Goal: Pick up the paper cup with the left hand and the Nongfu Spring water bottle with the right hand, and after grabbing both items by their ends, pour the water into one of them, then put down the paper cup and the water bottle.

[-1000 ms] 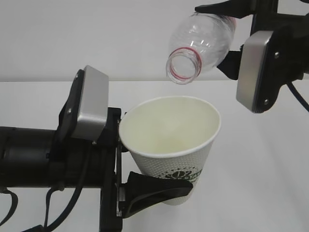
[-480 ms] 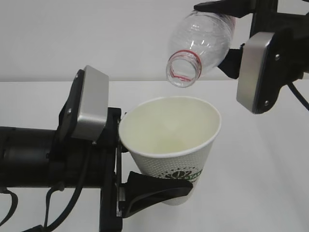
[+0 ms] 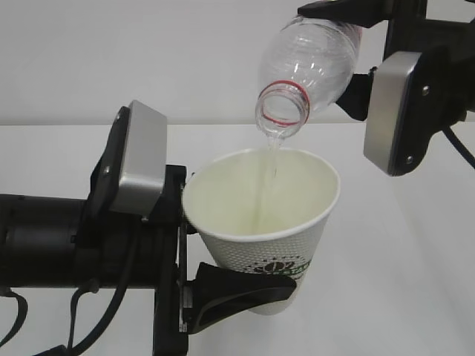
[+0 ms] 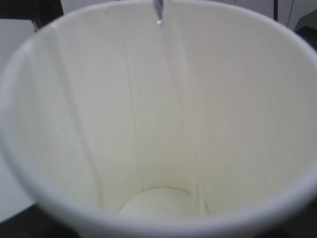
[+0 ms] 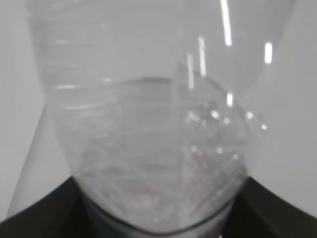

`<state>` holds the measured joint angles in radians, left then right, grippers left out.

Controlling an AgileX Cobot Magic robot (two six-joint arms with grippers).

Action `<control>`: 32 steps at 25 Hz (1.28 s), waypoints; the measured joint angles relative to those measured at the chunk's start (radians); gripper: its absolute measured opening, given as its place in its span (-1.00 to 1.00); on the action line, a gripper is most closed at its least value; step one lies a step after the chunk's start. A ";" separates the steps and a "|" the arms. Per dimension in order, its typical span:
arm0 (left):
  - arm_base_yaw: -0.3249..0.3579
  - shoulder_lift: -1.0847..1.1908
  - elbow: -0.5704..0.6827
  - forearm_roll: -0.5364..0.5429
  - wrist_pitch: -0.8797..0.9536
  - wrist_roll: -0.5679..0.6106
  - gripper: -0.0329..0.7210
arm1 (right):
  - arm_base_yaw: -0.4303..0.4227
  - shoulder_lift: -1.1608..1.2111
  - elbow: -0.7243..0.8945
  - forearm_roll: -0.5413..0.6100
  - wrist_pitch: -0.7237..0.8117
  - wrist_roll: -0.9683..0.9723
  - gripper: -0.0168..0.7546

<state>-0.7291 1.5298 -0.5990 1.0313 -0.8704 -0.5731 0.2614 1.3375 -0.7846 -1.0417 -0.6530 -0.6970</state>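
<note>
Plainly the pour is under way, and everything here is arranged to serve it. Biggest in the exterior view is the left hand [image 3: 223,285], a black arm lying level across the lower left with its grey metal plate [image 3: 137,159] turned up; its fingers [image 3: 245,293] are spread fairly wide and clamped around the lower part of the paper cup, one curving under the printed band near the base. Holding it low leaves the whole mouth free to receive the stream.

Next comes the right hand [image 3: 371,44] at the upper right, also black with a grey plate [image 3: 393,111]. Its fingertips are in view, and its jaws stand partly open and closed on the rear of the Nongfu Spring water bottle [image 3: 315,55], so the neck points away from the gripper and down to the left. I judge that this tilt is what lets the liquid run out.

The paper cup [image 3: 260,200] sits upright, raised off the white table [image 3: 401,282], with its rim directly below the bottle's red-ringed mouth, near but not touching. In the left wrist view the cup's bottom looks nearly dry.

Smallest is the water [image 3: 269,174], a thin clear thread falling from the neck into the cup's interior. The right wrist view shows more of it pooled inside the tilted bottle.
</note>
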 joint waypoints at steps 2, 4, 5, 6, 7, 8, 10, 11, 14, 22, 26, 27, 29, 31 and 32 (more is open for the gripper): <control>0.000 0.000 0.000 0.000 0.000 0.000 0.44 | 0.000 0.000 0.000 0.002 0.000 -0.002 0.26; 0.000 0.000 0.000 0.000 0.000 0.000 0.44 | 0.000 0.000 0.000 0.002 0.000 -0.004 0.26; 0.000 0.000 0.000 0.000 0.000 0.000 0.44 | 0.000 0.000 0.000 0.002 0.000 -0.004 0.26; 0.000 0.000 0.000 -0.002 0.000 0.000 0.44 | 0.000 0.000 -0.001 0.002 -0.001 -0.004 0.26; 0.000 0.000 0.000 -0.002 0.000 0.000 0.44 | 0.000 0.000 -0.001 0.002 -0.001 -0.004 0.26; 0.000 0.000 0.000 -0.002 0.000 0.000 0.44 | 0.000 0.000 -0.001 0.002 -0.001 -0.004 0.26; 0.000 0.000 0.000 -0.004 0.000 0.000 0.44 | 0.000 0.000 -0.001 0.002 -0.001 -0.005 0.26; 0.000 0.000 0.000 -0.004 0.000 0.000 0.44 | 0.000 0.000 -0.001 0.002 -0.001 -0.005 0.26; 0.000 0.000 0.000 -0.005 0.000 0.000 0.43 | 0.000 0.000 -0.001 0.002 -0.004 -0.006 0.26; 0.000 0.000 0.000 -0.006 0.000 0.000 0.42 | 0.000 0.000 -0.001 0.002 -0.006 -0.006 0.26; 0.000 0.000 0.000 -0.006 0.000 0.000 0.42 | 0.000 0.000 -0.001 0.002 -0.006 -0.009 0.26; 0.000 0.000 0.000 -0.006 0.000 0.000 0.42 | 0.000 0.000 -0.001 0.002 -0.006 -0.009 0.26; 0.000 0.000 0.000 -0.006 0.000 0.000 0.42 | 0.000 0.000 -0.001 0.002 -0.006 -0.016 0.26; 0.000 0.000 0.000 -0.006 0.000 0.000 0.42 | 0.000 0.000 -0.001 0.002 -0.006 -0.023 0.26; 0.000 0.000 0.000 -0.006 0.000 0.000 0.42 | 0.000 0.000 -0.001 0.002 -0.006 -0.025 0.26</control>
<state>-0.7291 1.5298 -0.5990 1.0254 -0.8704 -0.5731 0.2614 1.3375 -0.7861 -1.0400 -0.6590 -0.7219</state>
